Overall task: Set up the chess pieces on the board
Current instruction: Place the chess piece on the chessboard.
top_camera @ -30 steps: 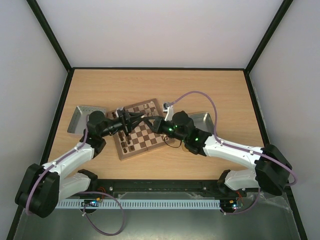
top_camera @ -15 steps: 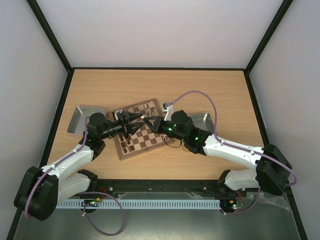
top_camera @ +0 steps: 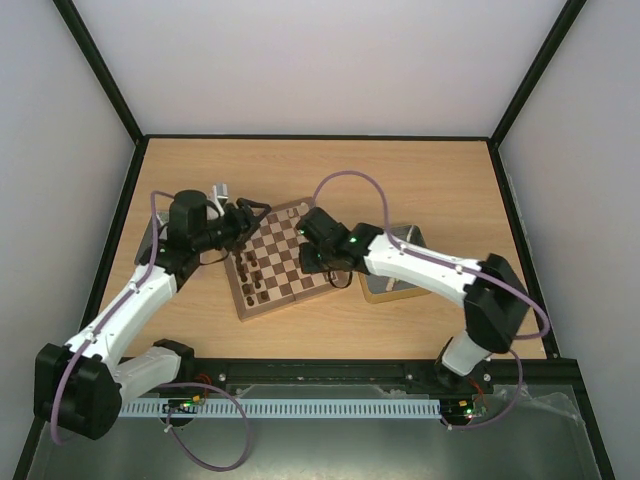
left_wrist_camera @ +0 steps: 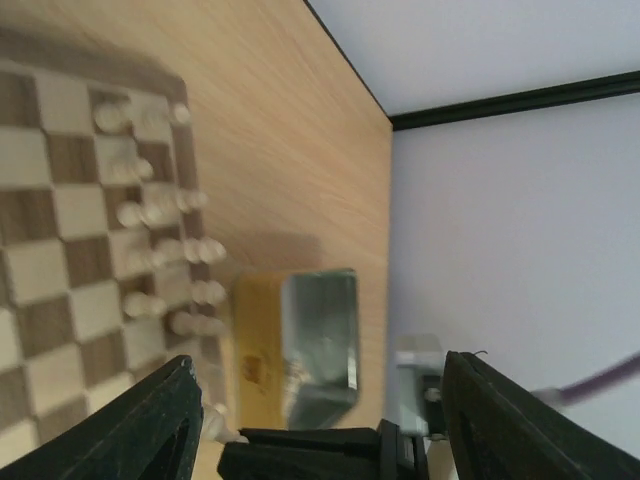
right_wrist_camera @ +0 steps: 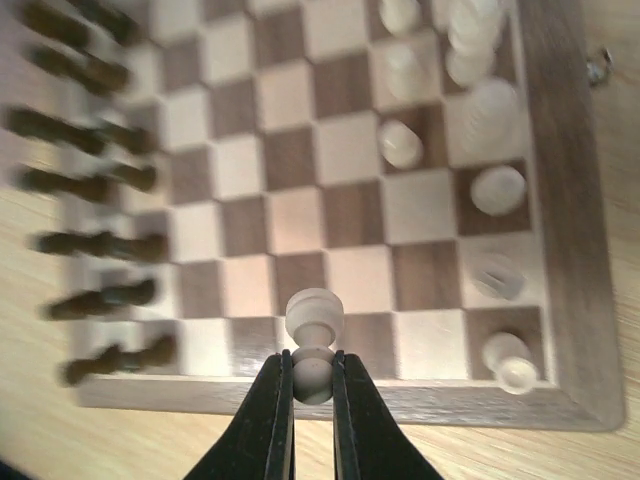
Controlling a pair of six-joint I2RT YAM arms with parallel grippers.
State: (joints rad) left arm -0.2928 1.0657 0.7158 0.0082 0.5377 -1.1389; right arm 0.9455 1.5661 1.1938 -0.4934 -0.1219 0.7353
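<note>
1. The right pincer pinches a cream pawn by its neck, upright, over one edge of the board, likely so it lands standing.
2. The left pincer gapes with nothing in it near the board's far corner, probably to leave room.

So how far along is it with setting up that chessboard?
Well along. Dark pieces line one edge of the board, and pale pieces fill most of the opposite edge. The right gripper pinches a pale pawn at the board's edge; the left gripper is open, empty. Some pale-side squares are bare.
</note>
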